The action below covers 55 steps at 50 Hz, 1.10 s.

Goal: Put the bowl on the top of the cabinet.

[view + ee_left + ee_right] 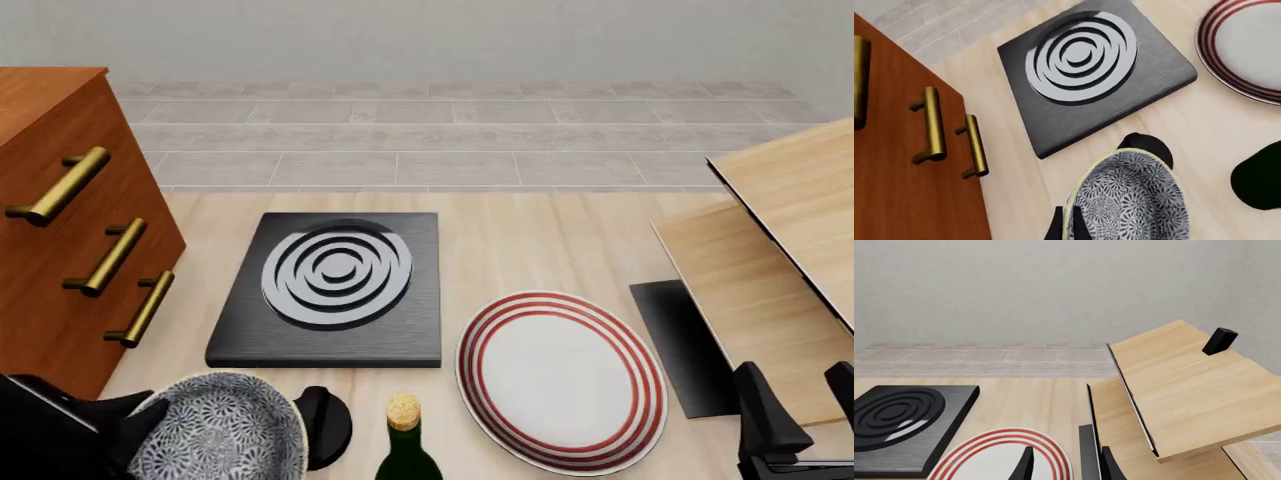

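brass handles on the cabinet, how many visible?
3, stacked down the reddish-brown wooden cabinet front: top brass bar handle, middle, bottom. None appear hidden.

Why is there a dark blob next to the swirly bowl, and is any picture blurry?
Left wrist view: the bowl looks sharp, and the dark blob beside it is a solid black object with a raised ridge, standing on the counter. Front view: even light, faint shadows under the plate, no glare. Right wrist view: crisp wooden boards, no blur.
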### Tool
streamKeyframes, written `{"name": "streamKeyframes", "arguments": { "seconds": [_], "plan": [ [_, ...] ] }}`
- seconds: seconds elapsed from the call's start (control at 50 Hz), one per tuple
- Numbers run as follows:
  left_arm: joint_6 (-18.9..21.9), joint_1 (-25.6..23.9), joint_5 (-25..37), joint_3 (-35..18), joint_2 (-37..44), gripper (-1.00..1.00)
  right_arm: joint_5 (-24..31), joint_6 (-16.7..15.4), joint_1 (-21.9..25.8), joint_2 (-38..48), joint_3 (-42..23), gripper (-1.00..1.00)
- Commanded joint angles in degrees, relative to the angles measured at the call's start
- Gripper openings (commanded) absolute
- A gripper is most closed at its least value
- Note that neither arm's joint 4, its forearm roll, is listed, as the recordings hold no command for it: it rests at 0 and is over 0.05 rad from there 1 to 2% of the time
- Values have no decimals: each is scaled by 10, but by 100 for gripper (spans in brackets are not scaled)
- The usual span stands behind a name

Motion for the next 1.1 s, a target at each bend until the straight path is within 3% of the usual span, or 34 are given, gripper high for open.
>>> {"name": "streamKeyframes", "arguments": {
  "seconds": [0.02, 0.36, 0.44, 0.54, 0.6, 0.64, 0.66, 0.82, 0.86, 0.88, 1.1],
  "plan": [
    [-25, 18, 26, -93, -25, -100, 0, 0, 0, 0, 0, 100],
    [-94, 63, 29, -209, -18, -100, 0, 0, 0, 0, 0, 100],
    [-127, 98, 7, -231, -6, -100, 0, 0, 0, 0, 0, 100],
    [-165, 110, 8, -260, -14, -100, 0, 0, 0, 0, 0, 100],
    [-167, 121, 2, -272, -18, -100, 0, 0, 0, 0, 0, 100],
    [-195, 119, 15, -290, -5, -100, 0, 0, 0, 0, 0, 100],
    [-186, 135, 6, -297, -14, -100, 0, 0, 0, 0, 0, 100],
    [-225, 179, -8, -333, 9, -100, 0, 0, 0, 0, 0, 100],
    [-220, 173, -5, -335, 6, -100, 0, 0, 0, 0, 0, 100],
    [-233, 200, -16, -334, 19, -100, 0, 0, 0, 0, 0, 100],
    [-285, 272, -53, -363, 50, -100, 0, 0, 0, 0, 0, 100]
  ]
}}
